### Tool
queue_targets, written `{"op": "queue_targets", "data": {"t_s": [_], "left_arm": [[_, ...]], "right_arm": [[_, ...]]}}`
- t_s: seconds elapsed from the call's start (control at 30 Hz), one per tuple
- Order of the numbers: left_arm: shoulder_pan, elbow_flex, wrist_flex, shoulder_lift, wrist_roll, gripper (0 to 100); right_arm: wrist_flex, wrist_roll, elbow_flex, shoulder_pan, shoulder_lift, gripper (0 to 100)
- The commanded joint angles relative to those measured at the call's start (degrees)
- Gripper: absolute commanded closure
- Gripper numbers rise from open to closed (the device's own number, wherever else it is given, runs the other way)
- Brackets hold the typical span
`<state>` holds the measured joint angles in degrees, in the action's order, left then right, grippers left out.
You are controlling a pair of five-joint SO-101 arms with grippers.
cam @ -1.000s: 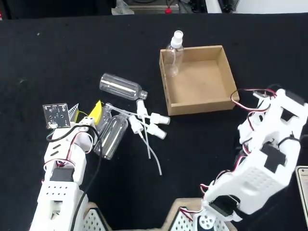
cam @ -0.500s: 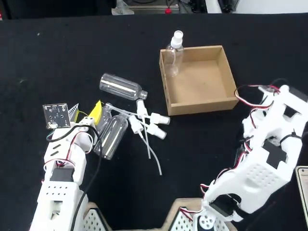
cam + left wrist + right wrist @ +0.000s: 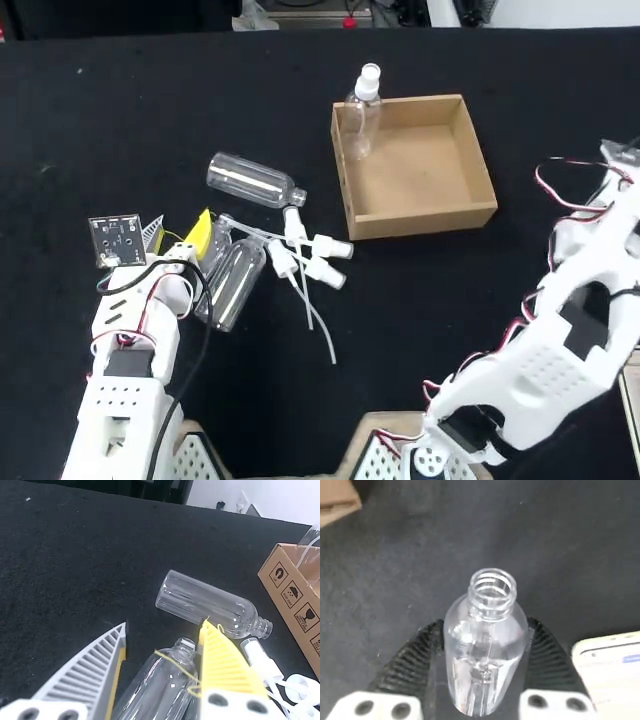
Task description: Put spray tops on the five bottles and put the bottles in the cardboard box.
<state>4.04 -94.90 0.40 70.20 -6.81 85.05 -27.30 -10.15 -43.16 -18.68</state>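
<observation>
The cardboard box [image 3: 416,221] sits on the black table with one capped bottle [image 3: 363,112] upright in its far left corner. A clear uncapped bottle [image 3: 254,182] lies left of the box, also seen as the lying bottle [image 3: 210,604]. Several loose spray tops [image 3: 310,256] lie in front of it. My left gripper [image 3: 180,230] is open, its grey and yellow fingers [image 3: 225,665] either side of another lying bottle [image 3: 160,685]. My right gripper [image 3: 485,625] is shut on an uncapped clear bottle [image 3: 485,645], held neck outward over the table right of the box.
A small circuit board [image 3: 116,238] is mounted on the left gripper. A flat white device [image 3: 612,662] rests on the table by the right gripper, also at the table's right edge [image 3: 630,372]. Long dip tubes [image 3: 318,318] trail from the spray tops.
My right arm has swung to the right, away from the box, with the bottle now held. The left arm and the table's objects have not moved.
</observation>
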Motion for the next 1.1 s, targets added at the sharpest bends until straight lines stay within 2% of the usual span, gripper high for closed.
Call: {"op": "queue_targets", "data": {"t_s": [0.0,0.1,0.2,0.3,0.43,0.57,0.77,1.07], "left_arm": [[-0.7,0.8,-1.6,0.8,0.4,77],[-0.7,0.8,-1.6,0.8,0.4,77],[-0.7,0.7,-1.6,0.8,0.4,77],[-0.7,0.7,-1.6,0.8,0.4,77],[-0.7,0.7,-1.6,0.8,0.4,77],[-0.7,0.7,-1.6,0.8,0.4,77],[-0.7,0.7,-1.6,0.8,0.4,77],[-0.7,0.9,-1.6,0.8,0.4,77]], "right_arm": [[-6.2,-0.2,4.4,-1.3,10.6,87.4],[-13.4,-0.1,14.9,-1.2,18.9,87.4],[-25.1,0.6,28.5,-1.0,28.8,87.4],[-37.3,4.5,39.8,-1.0,37.7,87.5],[-48.4,9.5,49.3,1.4,44.7,87.7],[-60.0,12.9,55.3,4.7,45.3,87.7],[-80.2,16.8,64.5,5.0,42.9,87.7],[-92.4,16.8,73.6,4.8,39.1,87.7]]}}
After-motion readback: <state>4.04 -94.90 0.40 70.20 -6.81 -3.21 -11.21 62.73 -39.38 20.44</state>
